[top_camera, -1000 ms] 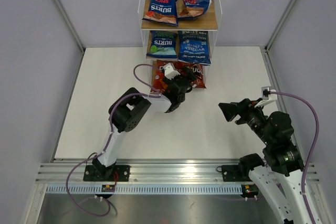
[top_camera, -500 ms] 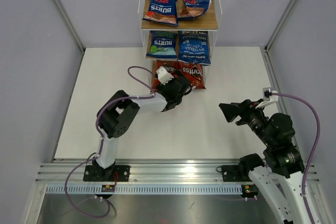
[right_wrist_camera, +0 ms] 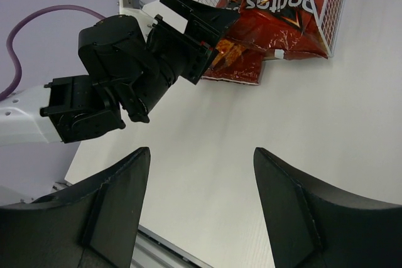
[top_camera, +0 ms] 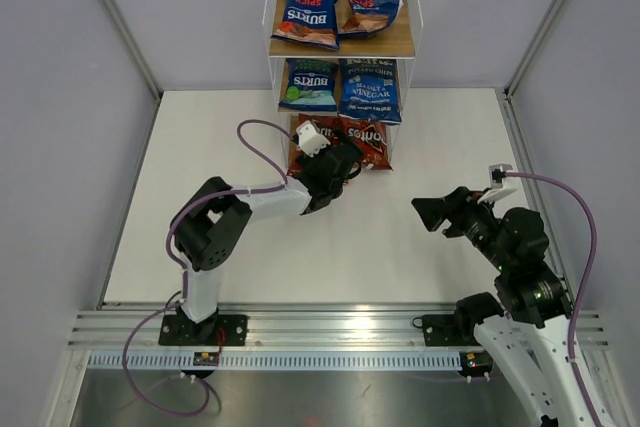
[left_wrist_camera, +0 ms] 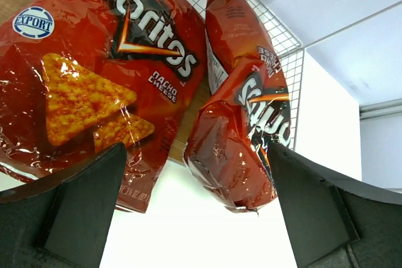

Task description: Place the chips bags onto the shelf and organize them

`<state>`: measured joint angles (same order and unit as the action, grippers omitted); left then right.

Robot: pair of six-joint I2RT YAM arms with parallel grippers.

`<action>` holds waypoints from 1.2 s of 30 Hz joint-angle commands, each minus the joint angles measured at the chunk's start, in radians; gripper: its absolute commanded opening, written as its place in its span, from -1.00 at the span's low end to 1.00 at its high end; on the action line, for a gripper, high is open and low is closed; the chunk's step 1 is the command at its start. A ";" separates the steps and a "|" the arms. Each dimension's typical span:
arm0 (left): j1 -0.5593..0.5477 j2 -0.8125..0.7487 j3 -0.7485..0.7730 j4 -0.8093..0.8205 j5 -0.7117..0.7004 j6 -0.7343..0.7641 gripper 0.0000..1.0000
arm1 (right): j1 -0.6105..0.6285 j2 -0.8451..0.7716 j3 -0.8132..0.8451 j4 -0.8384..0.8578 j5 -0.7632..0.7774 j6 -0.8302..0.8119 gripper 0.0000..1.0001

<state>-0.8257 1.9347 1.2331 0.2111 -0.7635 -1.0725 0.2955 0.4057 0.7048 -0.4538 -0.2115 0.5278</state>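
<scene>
Left gripper (top_camera: pixel 336 161) wide open, empty; Doritos bags (left_wrist_camera: pixel 107 61) just ahead at 12 o'clock, untouched, shelf (top_camera: pixel 398 43) bottom tier. Right gripper (top_camera: pixel 432 213) open, empty

The overhead camera looks down from above and behind the arm bases (top_camera: pixel 203 329) at the bottom edge, taking in the whole desk (top_camera: pixel 420 147), with the shelf (top_camera: pixel 395 44) at upper centre. The left wrist camera sits close, two red Doritos bags (left_wrist_camera: pixel 107 73) filling its frame above its own fingers (left_wrist_camera: pixel 81 211) in the lower corners. The right wrist camera stands farther back, looking across the desk at the left hand (right_wrist_camera: pixel 204 36) in its upper left and the same bags at upper right.
</scene>
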 commanded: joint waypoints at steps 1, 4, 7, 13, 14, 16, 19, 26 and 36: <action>-0.001 0.006 0.014 0.042 -0.008 0.017 0.98 | 0.005 -0.016 -0.005 0.033 -0.019 0.008 0.50; -0.001 0.023 0.071 -0.136 -0.043 -0.046 0.98 | 0.005 -0.027 -0.002 0.029 -0.016 0.009 0.50; 0.000 0.050 0.095 -0.202 -0.030 -0.072 0.98 | 0.005 -0.028 -0.002 0.030 -0.017 0.012 0.50; 0.008 0.084 0.147 -0.389 -0.003 -0.168 0.98 | 0.005 -0.042 -0.005 0.027 -0.019 0.023 0.50; 0.017 0.086 0.149 -0.435 0.001 -0.176 0.98 | 0.005 -0.047 -0.004 0.026 -0.019 0.026 0.50; 0.025 0.081 0.140 -0.455 0.006 -0.190 0.98 | 0.007 -0.053 -0.004 0.024 -0.022 0.029 0.50; 0.033 0.050 0.085 -0.437 0.013 -0.184 0.98 | 0.005 -0.067 -0.002 0.017 -0.020 0.037 0.50; 0.016 -0.062 -0.042 -0.290 0.096 -0.112 0.98 | 0.005 -0.077 0.005 0.010 -0.009 0.034 0.50; -0.021 -0.244 -0.139 -0.104 0.109 0.151 0.98 | 0.007 0.076 0.051 -0.037 0.057 -0.095 0.60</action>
<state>-0.8394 1.7721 1.1332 0.0147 -0.6472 -1.0256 0.2955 0.4335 0.7197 -0.4770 -0.1879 0.4873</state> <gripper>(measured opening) 0.988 0.789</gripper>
